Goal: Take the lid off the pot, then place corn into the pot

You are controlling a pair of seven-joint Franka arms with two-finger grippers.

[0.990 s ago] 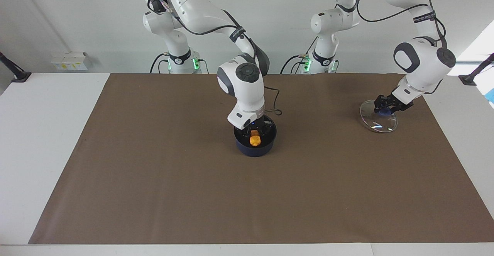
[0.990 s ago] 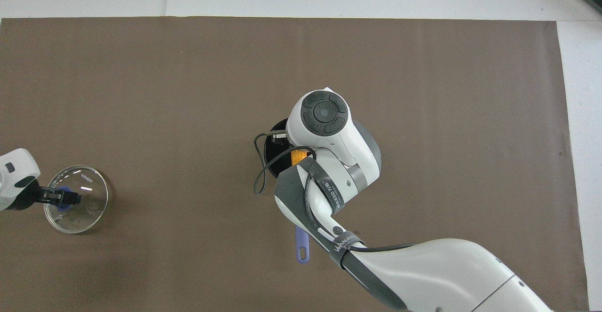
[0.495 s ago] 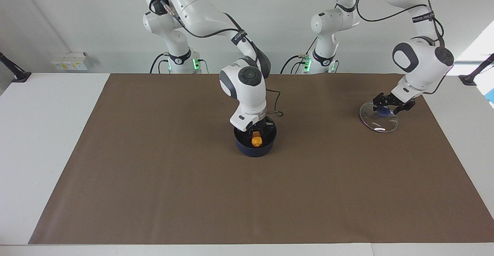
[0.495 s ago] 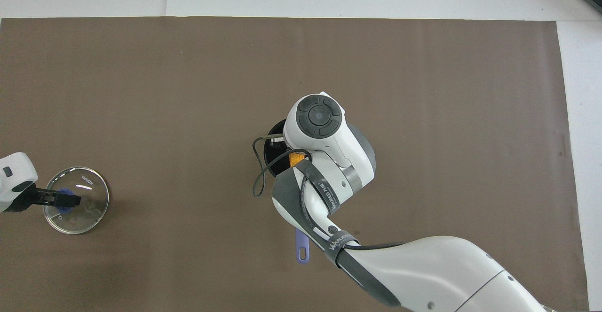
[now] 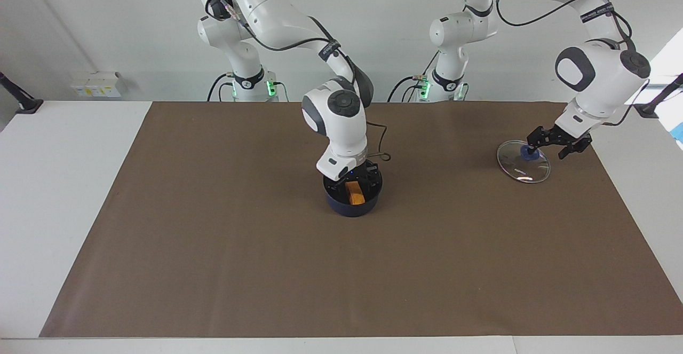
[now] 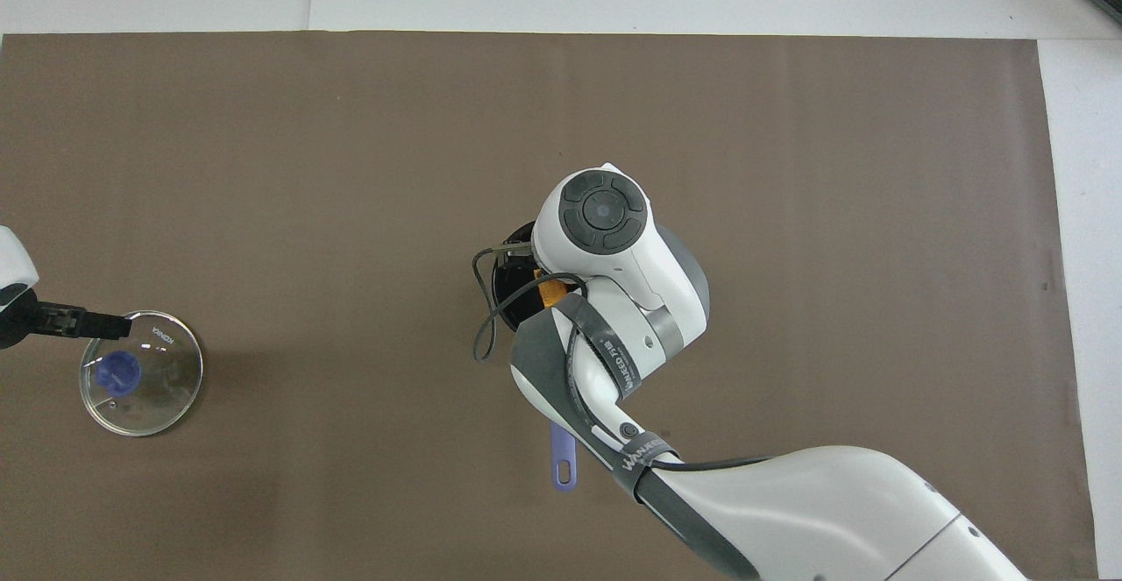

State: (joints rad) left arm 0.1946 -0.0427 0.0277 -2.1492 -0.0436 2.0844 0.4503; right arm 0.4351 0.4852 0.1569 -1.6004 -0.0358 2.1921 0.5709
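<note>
Our right claw (image 5: 353, 178) sits low in the mouth of the pot (image 5: 352, 203), its fingers now spread apart with the corn (image 5: 354, 191) lying loose between them on the black bottom; a second ago that claw was clamped on the cob and held it at about the same height. The pot stands near the middle of the brown mat (image 5: 267, 268) that covers the desk (image 5: 53, 183), somewhat toward the robots' edge, and in the overhead view its blue handle (image 6: 562, 463) points back toward the robots from under the right arm. Our left claw (image 5: 557, 143) has let go of the blue knob (image 5: 529, 152) and now hangs open just above the lid (image 5: 523, 163), off its edge toward the left arm's end of the desk; a second ago it was pinching that knob. The lid lies flat on the mat close to the left arm's end, well apart from the pot, and it has not shifted.
</note>
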